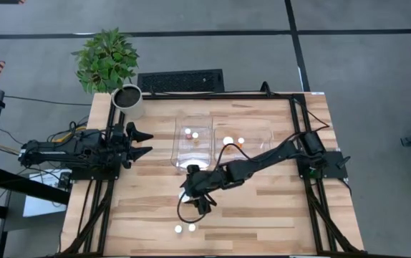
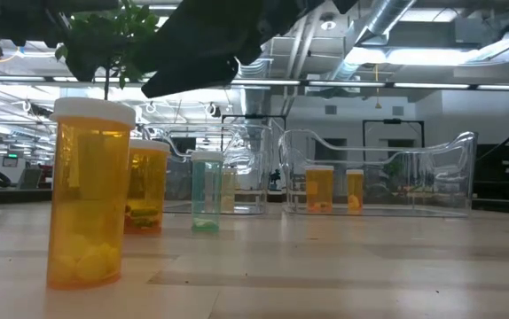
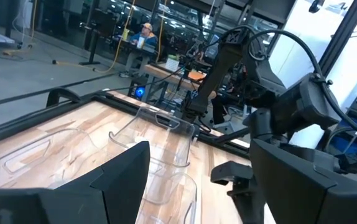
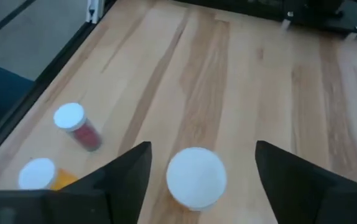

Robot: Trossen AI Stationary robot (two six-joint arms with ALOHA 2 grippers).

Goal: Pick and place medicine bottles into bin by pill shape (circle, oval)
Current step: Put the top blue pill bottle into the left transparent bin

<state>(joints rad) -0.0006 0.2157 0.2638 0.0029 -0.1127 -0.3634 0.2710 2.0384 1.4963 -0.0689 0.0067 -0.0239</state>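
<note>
you're working in a robotics lab or industrial workshop: beyond the pale wooden slatted table (image 1: 263,208) the low view shows an exposed ceiling of silver ducts and pipes (image 2: 387,35), and the left wrist view shows more workbenches and a seated person (image 3: 145,32) far behind.

We see grey floor (image 1: 377,79) with dark seams around wooden table (image 1: 263,222). Potted plant (image 1: 107,59) at corner. Silver ducts (image 2: 396,27), strip lights overhead. Person (image 3: 145,31) seated far off.
</note>
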